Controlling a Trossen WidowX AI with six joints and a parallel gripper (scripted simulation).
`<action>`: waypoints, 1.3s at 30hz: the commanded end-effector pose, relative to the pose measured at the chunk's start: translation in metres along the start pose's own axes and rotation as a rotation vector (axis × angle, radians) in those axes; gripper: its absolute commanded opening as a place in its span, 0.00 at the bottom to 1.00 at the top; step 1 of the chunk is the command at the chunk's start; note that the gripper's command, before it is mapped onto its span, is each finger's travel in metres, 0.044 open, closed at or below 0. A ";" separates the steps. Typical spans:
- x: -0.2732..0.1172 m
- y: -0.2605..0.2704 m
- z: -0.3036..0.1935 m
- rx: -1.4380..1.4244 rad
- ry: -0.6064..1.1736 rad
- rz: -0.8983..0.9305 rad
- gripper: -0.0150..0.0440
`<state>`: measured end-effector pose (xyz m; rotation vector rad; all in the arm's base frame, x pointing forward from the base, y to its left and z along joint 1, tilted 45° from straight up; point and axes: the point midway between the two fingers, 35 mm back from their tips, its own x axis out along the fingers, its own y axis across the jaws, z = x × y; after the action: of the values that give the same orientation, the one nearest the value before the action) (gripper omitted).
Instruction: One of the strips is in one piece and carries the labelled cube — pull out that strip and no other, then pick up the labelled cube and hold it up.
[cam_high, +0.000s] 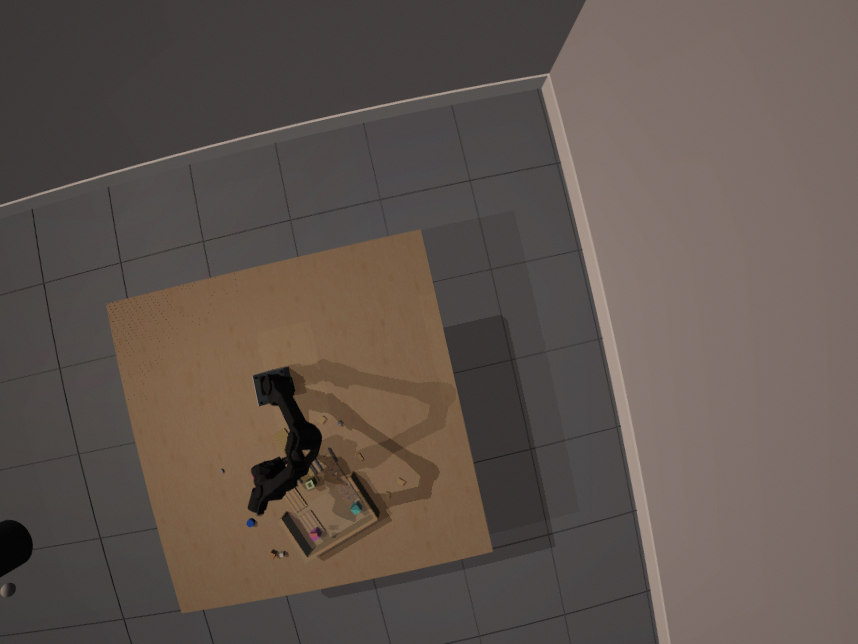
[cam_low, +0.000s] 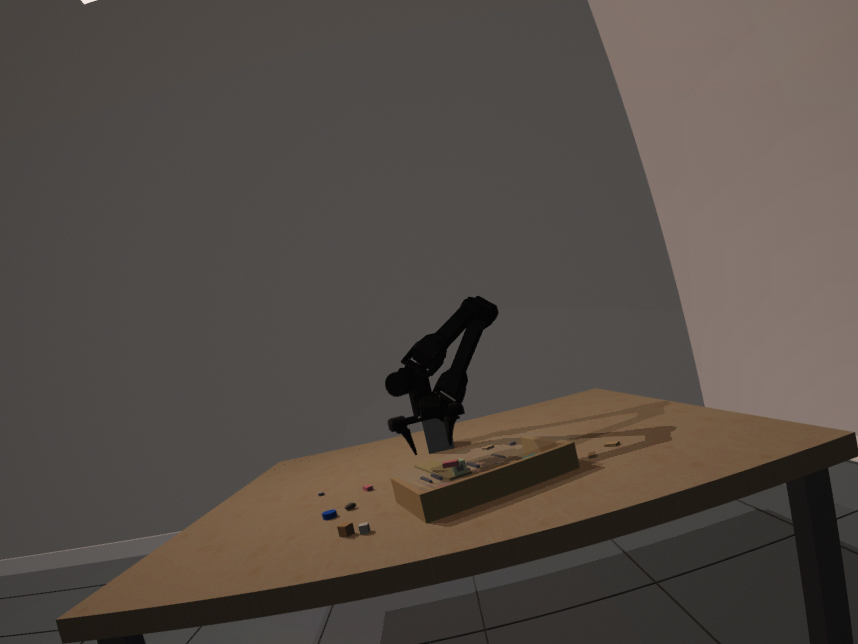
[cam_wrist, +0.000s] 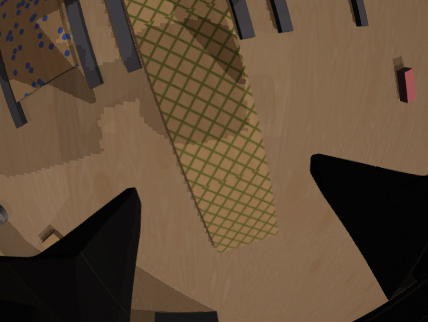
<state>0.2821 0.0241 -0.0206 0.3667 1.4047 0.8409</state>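
My gripper (cam_low: 433, 450) (cam_wrist: 227, 180) is open and empty. In the wrist view its fingertips stand wide apart on either side of the near end of a strip with a green crosshatch pattern (cam_wrist: 220, 200) (cam_high: 281, 439). That strip runs away between dark guide bars (cam_wrist: 125, 40) (cam_wrist: 242, 20). A strip with blue dots (cam_wrist: 17, 62) is at the wrist view's upper left. In the walled tray (cam_high: 346, 536) (cam_low: 498, 488) are a pale green cube (cam_high: 309, 484), a teal cube (cam_high: 356, 508) and a magenta cube (cam_high: 315, 534). Labels cannot be read, and the crosshatched strip's far end is out of the wrist view.
A pink block (cam_wrist: 409, 85) (cam_low: 368, 488) lies beside the tray. A blue disc (cam_high: 250, 522) (cam_low: 329, 514), a brown cube (cam_low: 345, 529) and a pale cube (cam_low: 363, 528) lie on the table outside the tray. Small tan pieces (cam_high: 401, 481) (cam_low: 611, 443) lie on the other side.
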 end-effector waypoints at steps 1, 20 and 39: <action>-0.002 0.002 0.015 0.002 -0.006 0.003 1.00; -0.012 0.013 0.079 0.000 -0.008 0.003 1.00; -0.020 0.023 0.137 -0.002 -0.010 0.004 0.96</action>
<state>0.4013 0.0578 0.0306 0.3631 1.3947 0.8433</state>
